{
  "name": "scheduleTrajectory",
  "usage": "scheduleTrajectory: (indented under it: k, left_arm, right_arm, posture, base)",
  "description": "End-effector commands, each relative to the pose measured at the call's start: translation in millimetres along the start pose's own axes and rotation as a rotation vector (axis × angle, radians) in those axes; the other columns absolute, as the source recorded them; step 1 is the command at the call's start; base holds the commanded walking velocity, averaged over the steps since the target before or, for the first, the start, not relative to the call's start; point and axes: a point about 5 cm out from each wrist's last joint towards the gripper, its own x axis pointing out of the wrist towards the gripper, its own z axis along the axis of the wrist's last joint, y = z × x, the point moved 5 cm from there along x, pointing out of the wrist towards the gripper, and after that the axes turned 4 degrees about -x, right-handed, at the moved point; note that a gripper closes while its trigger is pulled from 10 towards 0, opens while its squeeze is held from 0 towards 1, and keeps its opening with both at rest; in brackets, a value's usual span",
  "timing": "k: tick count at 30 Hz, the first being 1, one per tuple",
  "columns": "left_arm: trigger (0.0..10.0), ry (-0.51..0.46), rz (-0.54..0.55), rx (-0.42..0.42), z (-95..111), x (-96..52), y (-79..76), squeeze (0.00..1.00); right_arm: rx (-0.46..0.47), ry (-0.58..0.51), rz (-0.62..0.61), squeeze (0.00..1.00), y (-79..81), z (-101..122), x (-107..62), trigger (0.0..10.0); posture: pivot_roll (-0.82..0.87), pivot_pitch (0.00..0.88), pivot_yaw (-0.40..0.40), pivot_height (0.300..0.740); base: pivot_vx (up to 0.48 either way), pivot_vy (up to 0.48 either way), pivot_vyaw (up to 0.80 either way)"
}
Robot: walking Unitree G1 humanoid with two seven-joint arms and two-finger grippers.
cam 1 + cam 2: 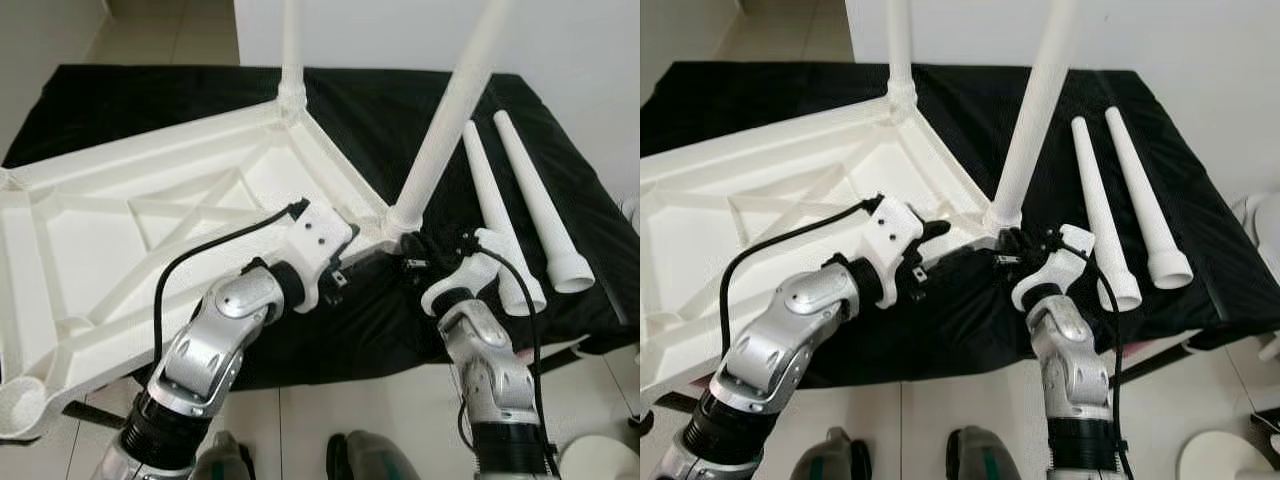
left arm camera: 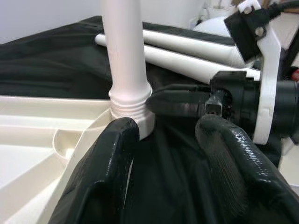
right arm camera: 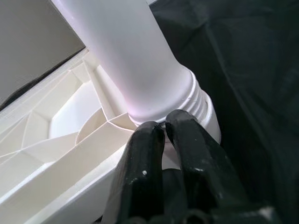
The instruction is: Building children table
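Note:
A white plastic table top [image 1: 150, 210] lies upside down on a black cloth [image 1: 400, 110]. Two white legs stand in its corner sockets, one at the far corner [image 1: 291, 50] and one at the near right corner [image 1: 450, 110]. Two loose legs [image 1: 497, 215] [image 1: 537, 200] lie side by side to the right. My left gripper [image 2: 168, 154] is open beside the near-right corner, its fingers clear of the rim. My right gripper [image 3: 164, 128] is shut, its tips touching the ribbed collar [image 3: 196, 100] at that leg's base, holding nothing.
The cloth-covered surface ends just in front of my arms, with pale floor tiles [image 1: 330, 410] and my feet [image 1: 365, 458] below. A white wall stands behind. A round white object [image 1: 600, 462] sits on the floor at the lower right.

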Motion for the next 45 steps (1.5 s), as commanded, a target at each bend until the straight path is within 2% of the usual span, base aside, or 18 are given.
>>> scheduleTrajectory:
  k: [1,2,3,6,9,13,15,18,23,27,28,29,30,38,45]
  left_arm:
    - [10.0,0.01,-0.01,-0.002,-1,-1.2,-3.9,0.0]
    - [10.0,0.027,-0.013,0.0,-5,-2.5,-4.1,0.0]
    - [10.0,0.027,-0.013,0.0,-5,-2.5,-4.1,0.0]
    - [10.0,0.145,0.02,-0.022,-30,-8.7,1.2,0.0]
    - [10.0,0.198,0.032,-0.032,-40,-12.8,3.1,0.0]
    - [10.0,0.227,0.033,-0.027,-45,-16.0,3.2,0.0]
    - [10.0,0.268,0.069,-0.006,-50,-19.7,8.8,0.0]
    - [10.0,0.278,0.079,0.0,-51,-20.7,10.4,0.0]
    - [10.0,0.255,0.126,0.019,-43,-23.4,18.8,0.0]
    - [10.0,0.262,0.165,0.029,-39,-28.5,26.4,0.0]
    - [10.0,0.262,0.165,0.029,-39,-28.5,26.4,0.0]
    - [10.0,0.26,0.174,0.03,-37,-29.9,28.3,0.0]
    - [10.0,0.258,0.177,0.028,-36,-30.2,28.7,0.0]
    - [10.0,0.287,0.187,0.031,-42,-32.3,31.1,0.0]
    - [10.0,0.332,0.21,0.023,-51,-34.7,35.2,0.0]
  right_arm:
    - [0.012,-0.025,-0.019,0.0,-6.1,6,6.5,10.0]
    - [0.007,-0.041,-0.027,0.0,-10.0,12,13.6,10.0]
    - [0.007,-0.041,-0.027,0.0,-10.0,12,13.6,10.0]
    - [-0.007,-0.081,-0.037,0.0,-19.6,28,32.9,10.0]
    - [-0.017,-0.089,-0.036,0.0,-22.3,31,39.0,10.0]
    - [-0.023,-0.092,-0.036,0.0,-24.7,31,43.5,10.0]
    - [-0.017,-0.104,-0.049,0.0,-29.2,35,47.4,10.0]
    - [-0.015,-0.108,-0.053,0.0,-30.4,36,48.5,10.0]
    - [-0.008,-0.146,0.012,0.0,-16.0,38,36.4,10.0]
    - [-0.043,-0.154,0.07,0.0,-1.6,32,12.4,10.0]
    - [-0.043,-0.154,0.07,0.0,-1.6,32,12.4,10.0]
    - [-0.056,-0.151,0.095,0.0,2.9,28,1.3,10.0]
    - [-0.061,-0.148,0.105,0.0,4.3,26,-2.5,10.0]
    - [-0.06,-0.12,0.135,0.0,7.8,17,-13.3,10.0]
    - [-0.057,-0.12,0.164,0.0,13.4,22,-22.1,10.0]
  posture:
    - [-0.12,0.061,-0.034,0.74]
    - [-0.12,0.059,-0.034,0.74]
    - [-0.12,0.059,-0.034,0.74]
    - [-0.11,0.056,-0.032,0.74]
    - [-0.11,0.056,-0.026,0.74]
    - [-0.1,0.057,-0.024,0.74]
    - [-0.1,0.057,-0.019,0.74]
    - [-0.1,0.057,-0.019,0.74]
    - [-0.1,0.061,-0.021,0.74]
    - [-0.11,0.079,-0.021,0.74]
    - [-0.11,0.079,-0.021,0.74]
    - [-0.11,0.079,-0.022,0.74]
    - [-0.11,0.079,-0.022,0.74]
    - [-0.12,0.08,-0.02,0.74]
    - [-0.13,0.079,-0.018,0.74]
  base:
    - [0.0,0.0,0.0]
    - [0.0,0.0,0.0]
    - [0.0,0.0,0.0]
    - [0.0,0.0,0.0]
    - [0.0,0.0,0.0]
    - [0.0,0.0,0.0]
    - [0.0,0.0,0.0]
    - [0.0,0.0,0.0]
    - [0.0,0.0,0.0]
    - [0.0,0.0,0.0]
    - [0.0,0.0,0.0]
    - [0.0,0.0,0.0]
    - [0.0,0.0,0.0]
    - [0.0,0.0,0.0]
    - [0.0,0.0,0.0]
